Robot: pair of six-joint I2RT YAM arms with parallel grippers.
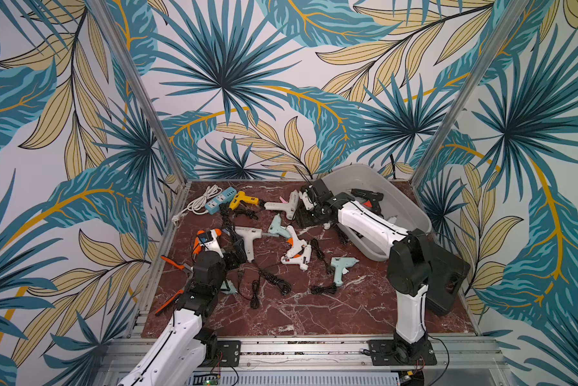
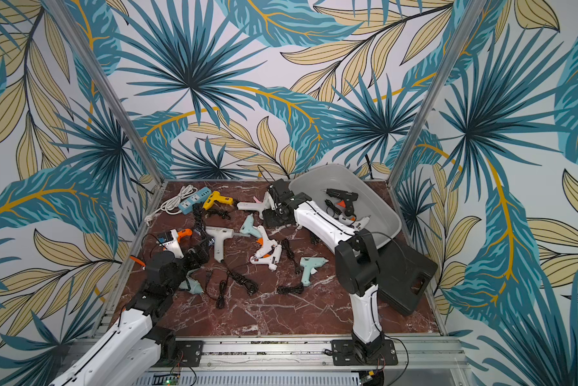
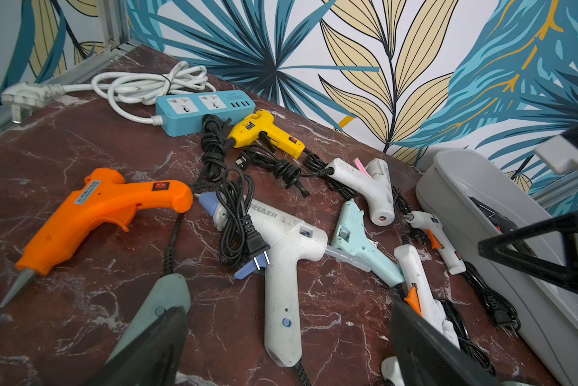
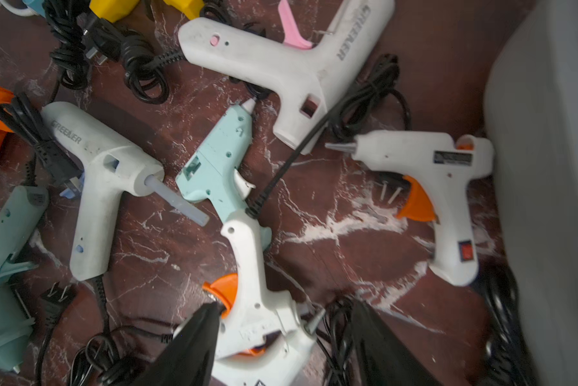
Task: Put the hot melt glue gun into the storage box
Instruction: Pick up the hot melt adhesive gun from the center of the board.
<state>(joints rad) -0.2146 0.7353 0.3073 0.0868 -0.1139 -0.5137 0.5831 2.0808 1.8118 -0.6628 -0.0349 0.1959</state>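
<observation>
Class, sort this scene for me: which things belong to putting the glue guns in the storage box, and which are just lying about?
Job: storage box; yellow glue gun; orange glue gun; mint glue gun; black glue gun, already boxed.
Lying about: power strip; black case.

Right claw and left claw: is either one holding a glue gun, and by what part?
Neither. The right claw and the left claw both stand open, with nothing clamped in them.

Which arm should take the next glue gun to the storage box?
Right. The right gripper is open above the white glue gun, with the storage box just beside it. The left gripper, also open, is on the far side from the box.
</observation>
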